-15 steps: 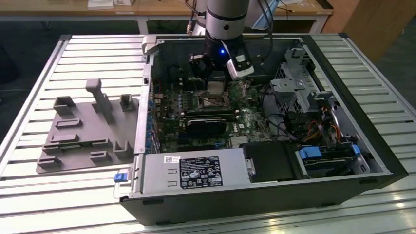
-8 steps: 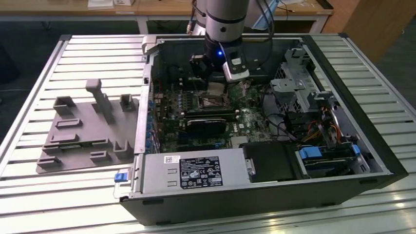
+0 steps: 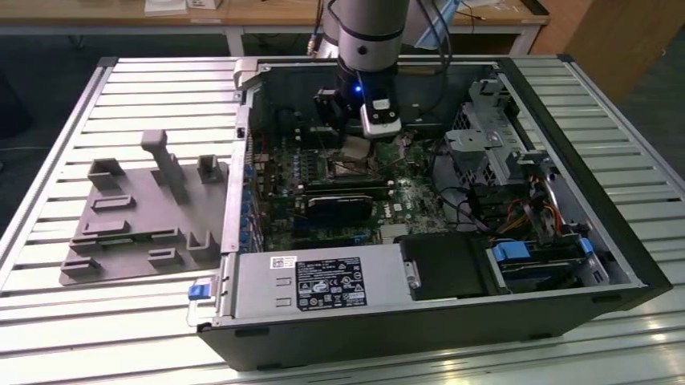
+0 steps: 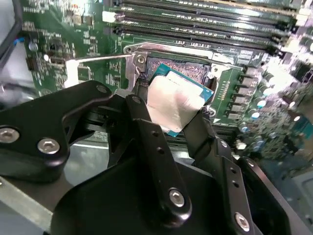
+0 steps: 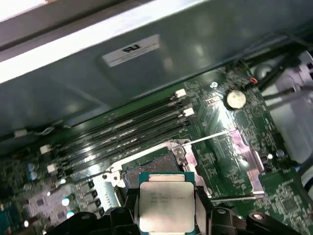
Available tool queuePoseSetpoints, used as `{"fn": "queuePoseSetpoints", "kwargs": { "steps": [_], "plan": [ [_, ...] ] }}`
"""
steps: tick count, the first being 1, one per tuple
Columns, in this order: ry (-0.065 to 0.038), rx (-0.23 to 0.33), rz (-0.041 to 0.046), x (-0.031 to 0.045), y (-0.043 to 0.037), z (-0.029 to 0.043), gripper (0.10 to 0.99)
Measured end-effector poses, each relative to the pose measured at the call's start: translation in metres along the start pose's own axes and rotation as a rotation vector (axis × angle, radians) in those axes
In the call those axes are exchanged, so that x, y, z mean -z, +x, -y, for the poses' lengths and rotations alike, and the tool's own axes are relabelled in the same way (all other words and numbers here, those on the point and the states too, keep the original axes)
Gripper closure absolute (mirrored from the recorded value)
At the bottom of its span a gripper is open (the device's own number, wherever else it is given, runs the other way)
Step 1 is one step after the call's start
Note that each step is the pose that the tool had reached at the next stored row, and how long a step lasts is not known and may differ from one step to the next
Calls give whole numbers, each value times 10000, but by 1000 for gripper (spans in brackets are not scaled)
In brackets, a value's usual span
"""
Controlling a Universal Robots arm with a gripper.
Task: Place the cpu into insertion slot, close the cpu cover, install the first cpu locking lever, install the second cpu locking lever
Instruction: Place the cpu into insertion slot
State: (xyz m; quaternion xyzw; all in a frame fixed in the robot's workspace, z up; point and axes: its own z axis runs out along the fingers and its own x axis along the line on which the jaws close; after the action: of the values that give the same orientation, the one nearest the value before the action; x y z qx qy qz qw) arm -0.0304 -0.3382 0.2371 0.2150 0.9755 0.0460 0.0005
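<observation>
The slatted metal bench (image 3: 128,80) carries an open black computer case (image 3: 407,333) lying on its side, with a grey moulded fixture block (image 3: 128,233) beside it near the bench edge on the exterior view's left. The grey robot arm (image 3: 370,32) comes straight down into the case close to its far wall, wrist vertical, above the green motherboard (image 3: 287,172).

In both wrist views the black two-fingered claw (image 4: 173,110) (image 5: 167,208) pinches the cpu (image 4: 171,100) (image 5: 166,203), a small flat square chip with a dull silver-grey metal top on a teal-green edge, by two opposite sides. The chip hangs tilted over the insertion slot (image 4: 182,66) (image 5: 149,166), a dark square socket with a shiny metal rim; whether it touches the socket cannot be told.

The slot lies uncovered. Long black memory slots (image 5: 122,129) run just beside one side of it. The thin silvery cpu cover (image 5: 249,156) lies swung clear on another side, with a bright thin wire lever (image 5: 210,137) beside it. The claw fingers stand just beside the rim.
</observation>
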Motion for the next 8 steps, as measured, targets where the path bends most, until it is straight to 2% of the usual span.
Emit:
{"fn": "queuePoseSetpoints", "kwargs": {
  "steps": [8],
  "plan": [
    [-28,-1447,131,-28,-1,3,545]
  ]
}}
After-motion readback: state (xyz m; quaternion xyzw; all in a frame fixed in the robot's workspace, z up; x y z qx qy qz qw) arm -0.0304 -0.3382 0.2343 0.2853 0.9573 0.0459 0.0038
